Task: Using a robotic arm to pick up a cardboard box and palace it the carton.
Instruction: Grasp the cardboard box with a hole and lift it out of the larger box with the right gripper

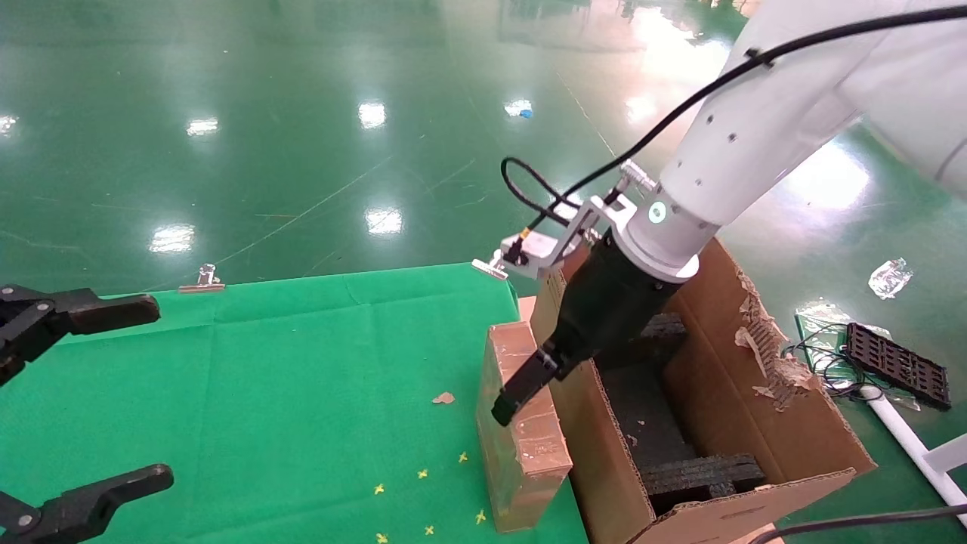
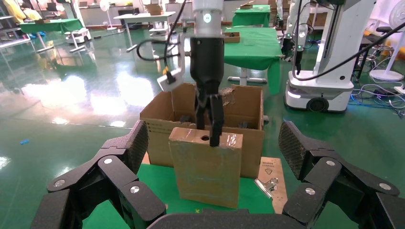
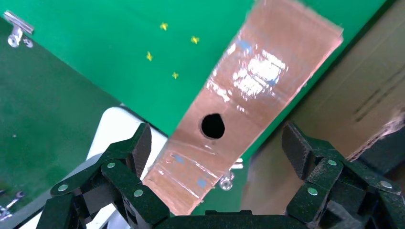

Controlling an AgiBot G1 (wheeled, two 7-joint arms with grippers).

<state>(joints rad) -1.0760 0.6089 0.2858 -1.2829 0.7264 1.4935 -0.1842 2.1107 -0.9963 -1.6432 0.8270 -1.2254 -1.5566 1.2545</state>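
Note:
The slim taped cardboard box (image 1: pixel 529 446) stands on end on the green cloth, against the outside wall of the large carton (image 1: pixel 793 423). Its narrow top edge has a round hole. My right gripper (image 1: pixel 521 393) reaches down over that top edge and is open. In the right wrist view its fingers (image 3: pixel 138 148) stand wide apart on either side of the box (image 3: pixel 267 71), touching nothing. The left wrist view shows the box (image 2: pixel 205 171) upright before the carton (image 2: pixel 157 119). My left gripper (image 1: pixel 143 397) rests open at the table's left.
Black foam inserts (image 1: pixel 702 476) line the carton, whose far flap is torn. Binder clips (image 1: pixel 202 279) (image 2: pixel 267 183) hold the cloth at the table's edges. Small yellow marks (image 1: pixel 423 474) dot the cloth. A black tray (image 1: pixel 895 363) and cables lie on the floor at the right.

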